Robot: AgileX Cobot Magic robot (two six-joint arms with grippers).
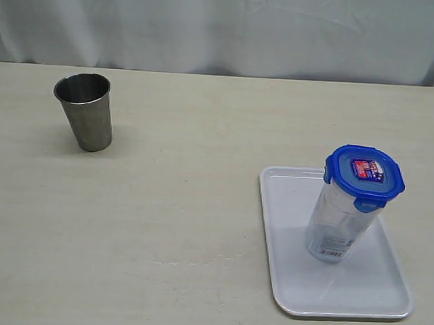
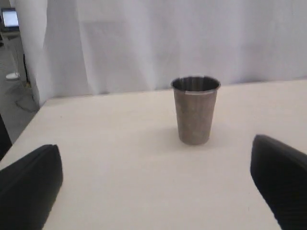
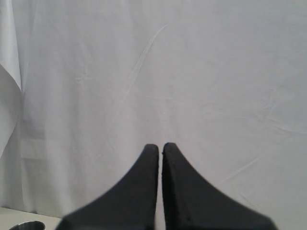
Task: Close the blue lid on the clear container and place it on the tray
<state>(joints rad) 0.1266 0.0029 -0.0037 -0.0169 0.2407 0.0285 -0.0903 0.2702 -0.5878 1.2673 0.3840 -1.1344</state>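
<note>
Blue lid (image 1: 365,177) caps clear container (image 1: 337,223) upright on tray (image 1: 284,271); I judge task done, no grasp needed; left fingers (image 2: 29,187) apart, right fingers (image 3: 144,191) together.

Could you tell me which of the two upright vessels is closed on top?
The clear container on the white tray: a blue lid covers it. The steel cup stands open.
</note>
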